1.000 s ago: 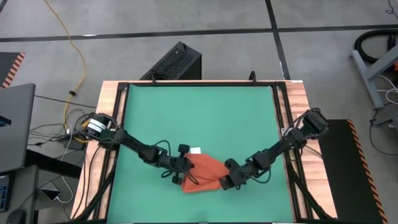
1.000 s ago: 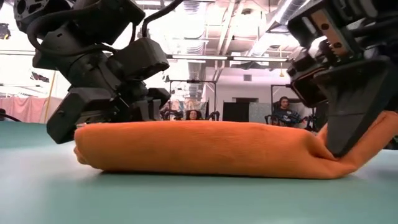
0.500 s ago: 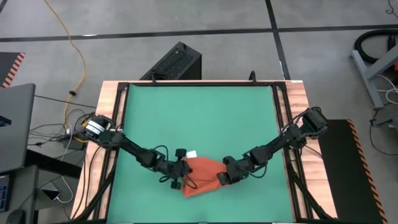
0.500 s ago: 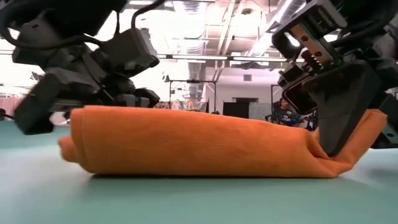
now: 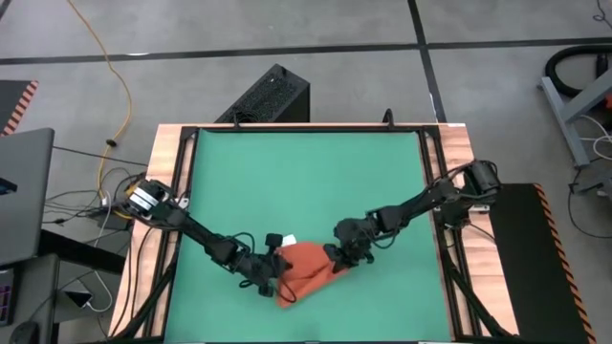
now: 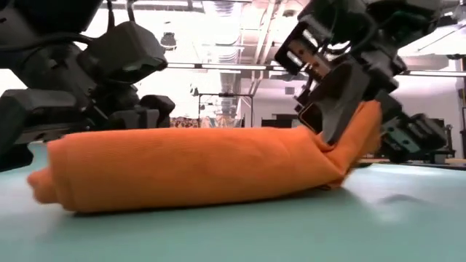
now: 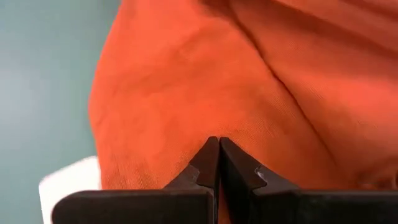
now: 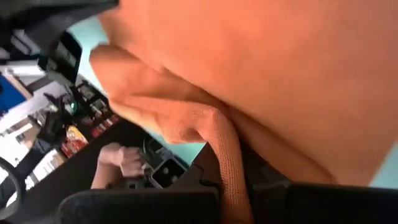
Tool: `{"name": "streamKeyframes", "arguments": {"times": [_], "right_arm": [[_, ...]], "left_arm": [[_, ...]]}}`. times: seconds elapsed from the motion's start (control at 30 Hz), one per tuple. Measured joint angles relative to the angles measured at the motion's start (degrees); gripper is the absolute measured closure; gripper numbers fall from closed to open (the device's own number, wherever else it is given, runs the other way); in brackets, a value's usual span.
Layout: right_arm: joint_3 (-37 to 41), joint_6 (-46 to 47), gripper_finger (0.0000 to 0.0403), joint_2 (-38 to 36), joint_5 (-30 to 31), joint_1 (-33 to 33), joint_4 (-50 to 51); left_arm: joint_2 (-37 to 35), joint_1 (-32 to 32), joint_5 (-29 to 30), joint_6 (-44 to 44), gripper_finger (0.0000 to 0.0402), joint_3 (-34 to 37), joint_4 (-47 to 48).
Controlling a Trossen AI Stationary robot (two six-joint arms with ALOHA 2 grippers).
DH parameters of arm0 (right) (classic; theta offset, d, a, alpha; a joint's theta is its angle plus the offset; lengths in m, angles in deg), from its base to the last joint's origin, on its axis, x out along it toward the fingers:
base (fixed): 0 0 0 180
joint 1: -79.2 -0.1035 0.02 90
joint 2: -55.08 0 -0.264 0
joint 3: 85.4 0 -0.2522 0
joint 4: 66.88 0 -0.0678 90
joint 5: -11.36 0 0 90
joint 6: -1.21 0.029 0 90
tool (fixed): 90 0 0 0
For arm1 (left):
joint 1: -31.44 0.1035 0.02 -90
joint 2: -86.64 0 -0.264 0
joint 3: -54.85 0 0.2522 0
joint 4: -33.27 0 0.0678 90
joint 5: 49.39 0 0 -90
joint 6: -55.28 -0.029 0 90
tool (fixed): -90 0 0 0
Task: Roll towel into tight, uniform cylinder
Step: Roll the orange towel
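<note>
Since the last look, right tool (image 5: pixel 337 260) has swung inward, lifting its towel (image 5: pixel 304 283) end. Left tool (image 5: pixel 271 280): fingers pressed together, butted against the roll's left end. Towel at the green mat's (image 5: pixel 306 182) near edge. Right tool pinches a fold. I'd keep ends level, tension even.

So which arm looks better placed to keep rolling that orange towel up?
Probably the right. Its pincer is shut on an edge of the towel, lifting that end off the green mat. The left pincer is shut too, but only presses against the cloth without holding any.
</note>
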Motion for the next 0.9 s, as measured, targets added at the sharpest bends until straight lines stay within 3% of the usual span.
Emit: {"name": "streamKeyframes", "arguments": {"times": [0.2, 0.33, 0.5, 0.73, 0.8, 0.9], "right_arm": [[0.0, -2.6, 0.0381, 0.0, -1.2, 3.5, 0.3], [0.0, -3.6, 0.0381, 0.0, -1.9, 4.7, 0.8], [0.0, -5.4, 0.0380, 0.0, -1.9, 5.4, 3.5], [0.0, -7.6, 0.0380, 0.9, -3.5, 6.1, 3.6], [0.0, -8.2, 0.0380, 1.0, -3.5, 6.7, 3.6], [0.0, -9.7, 0.0380, 1.0, -3.3, 7.8, 3.4]], "left_arm": [[-5.8, -3.0, 6.1, -0.5, 0.0402, 0.4, 7.5], [-9.5, -6.0, 13.9, 2.5, 0.0402, 0.5, 14.8], [-12.8, -9.4, 24.9, 2.9, 0.0402, 0.3, 15.5], [-12.8, -13.0, 20.1, -1.6, 0.0402, 0.2, 3.0], [-11.7, -15.1, 22.8, -5.7, 0.0401, 0.1, 0.6], [-9.2, -18.4, 31.4, -9.1, 0.0402, -0.1, -3.5]]}}
